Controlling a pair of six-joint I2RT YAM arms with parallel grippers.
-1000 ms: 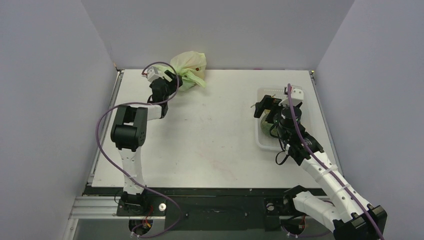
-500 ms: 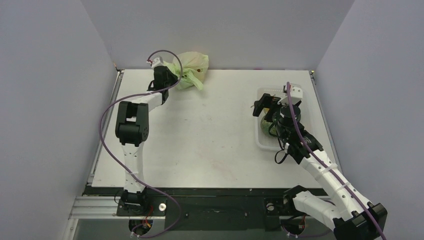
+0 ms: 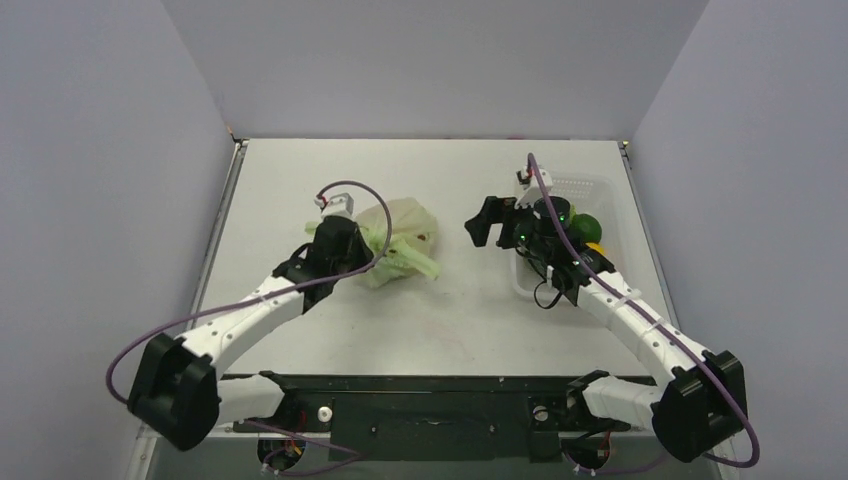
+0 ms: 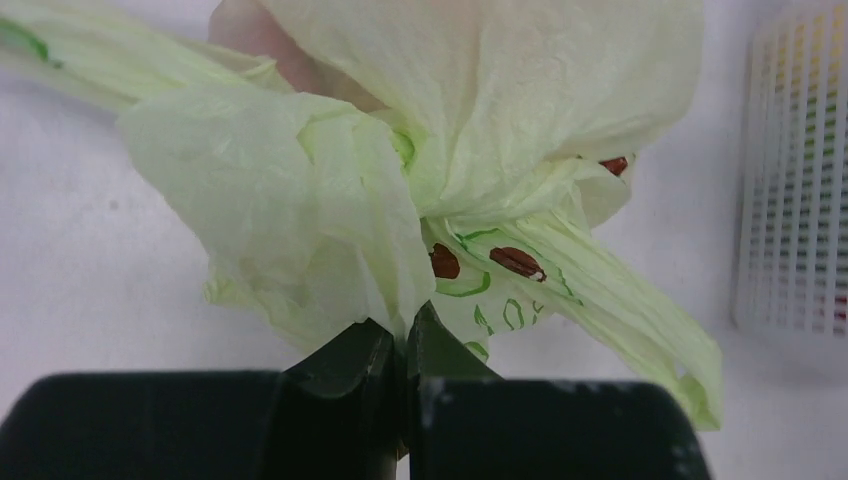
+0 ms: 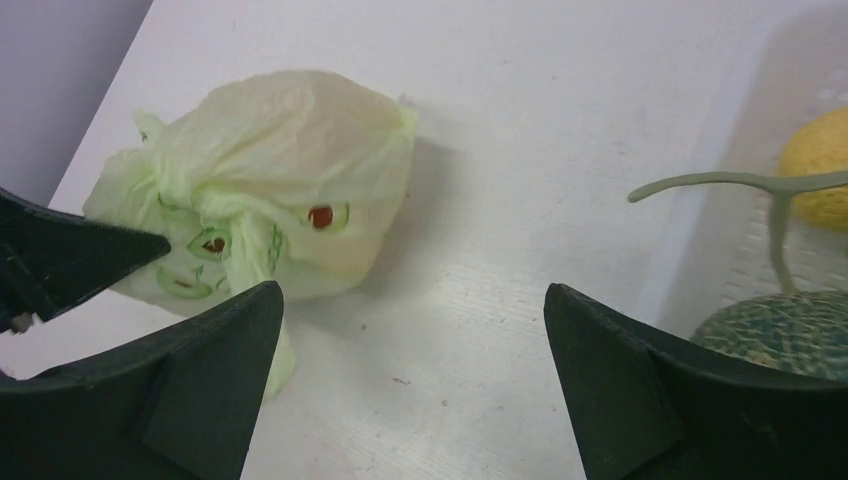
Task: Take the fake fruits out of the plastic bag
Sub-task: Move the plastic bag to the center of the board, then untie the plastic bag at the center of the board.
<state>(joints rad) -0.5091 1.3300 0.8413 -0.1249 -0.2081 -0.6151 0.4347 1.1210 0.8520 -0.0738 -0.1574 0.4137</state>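
Plastic bag (image 3: 400, 245) lies bunched on the desk (image 3: 450, 320), left of centre in the top view — well in from every desk edge. Left fingers (image 4: 375, 360) are clamped together on a fold of its film. Right fingers (image 5: 200, 380) stand wide apart, empty, over bare desk between the bag and the white basket (image 3: 585, 183) — at the frame's right.

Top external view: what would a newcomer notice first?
The crumpled pale green plastic bag sits left of the table's centre, and the left hand is shut on a fold of it. The right hand hangs open between the bag and the white basket, which holds a mottled melon.
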